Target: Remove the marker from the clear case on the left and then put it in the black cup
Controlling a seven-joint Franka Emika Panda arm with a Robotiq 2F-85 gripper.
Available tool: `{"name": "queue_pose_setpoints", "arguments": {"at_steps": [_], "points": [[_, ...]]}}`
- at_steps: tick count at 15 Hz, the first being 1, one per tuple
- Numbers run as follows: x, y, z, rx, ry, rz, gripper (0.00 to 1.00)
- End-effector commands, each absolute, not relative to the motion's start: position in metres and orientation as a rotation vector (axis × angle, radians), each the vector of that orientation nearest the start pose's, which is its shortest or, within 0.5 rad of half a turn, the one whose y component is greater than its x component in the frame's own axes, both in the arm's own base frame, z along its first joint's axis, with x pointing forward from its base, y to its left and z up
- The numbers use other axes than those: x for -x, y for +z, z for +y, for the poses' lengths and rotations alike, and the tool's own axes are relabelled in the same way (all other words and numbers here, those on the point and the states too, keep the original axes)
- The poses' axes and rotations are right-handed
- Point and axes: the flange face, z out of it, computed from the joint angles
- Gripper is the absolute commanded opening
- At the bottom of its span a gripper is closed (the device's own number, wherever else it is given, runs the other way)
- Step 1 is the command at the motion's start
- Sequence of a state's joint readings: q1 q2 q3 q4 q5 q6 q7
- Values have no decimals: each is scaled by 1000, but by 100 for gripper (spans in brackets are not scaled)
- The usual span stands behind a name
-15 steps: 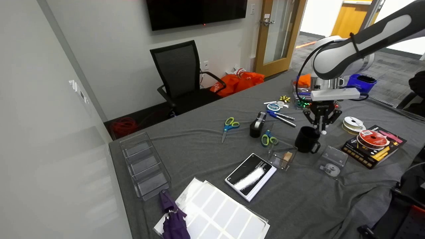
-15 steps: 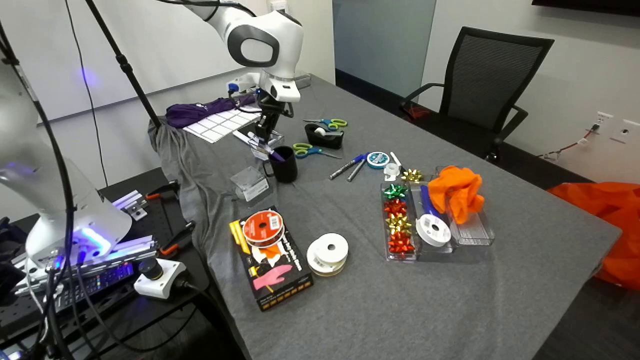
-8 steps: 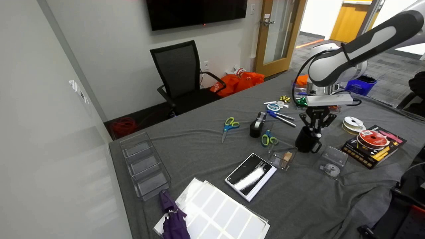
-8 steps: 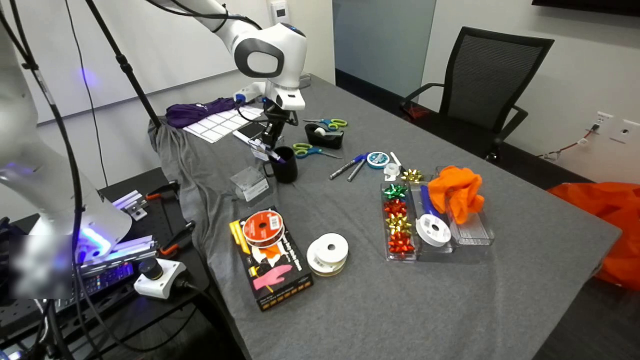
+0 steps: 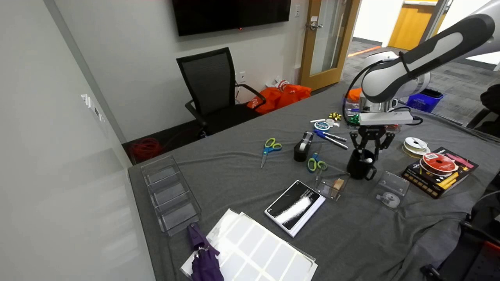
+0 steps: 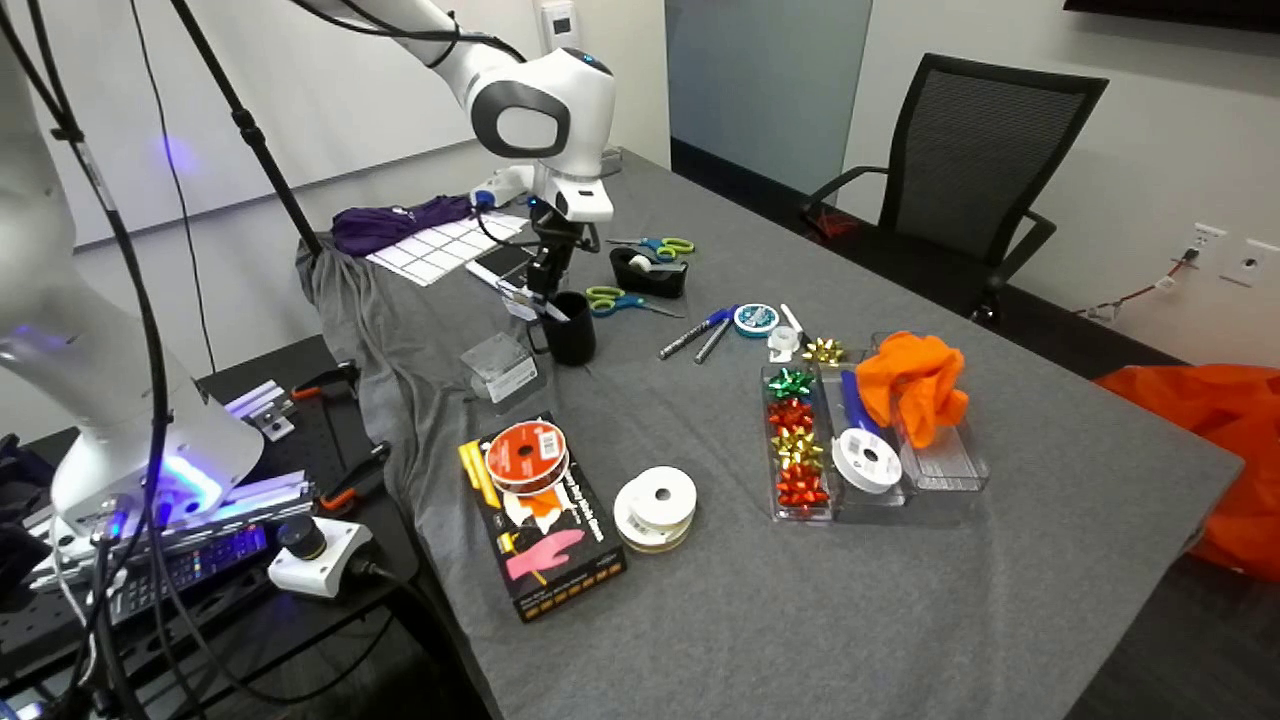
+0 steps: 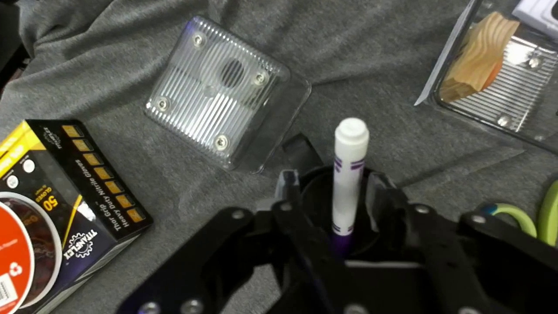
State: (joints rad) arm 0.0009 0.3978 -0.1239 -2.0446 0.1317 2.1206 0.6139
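The marker [image 7: 350, 174] leans in the cup [image 5: 356, 168] on the tabletop [image 5: 234, 181], purple end down inside, white end out past the rim. The hand [image 7: 333, 189] is at the cup's mouth, its fingers [image 7: 388, 196] spread either side of the marker, wider than the barrel; a gap shows on one side, though on the other I can't tell whether it touches. The marker should be light and stiff, its smooth barrel apt to slip or twist. If it needs re-seating, I'd pinch it mid-barrel, on the white.
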Motion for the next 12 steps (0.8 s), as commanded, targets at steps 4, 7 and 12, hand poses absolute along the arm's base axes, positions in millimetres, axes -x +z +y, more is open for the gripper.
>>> {"name": "queue_pose_setpoints", "arguments": {"at_steps": [4,7,12], "points": [[-559,247,-53,2861,447,1198,98],[-558,263,-47,2928,372,1168,100],[-555,283,-38,3010,305,1113,100]]}}
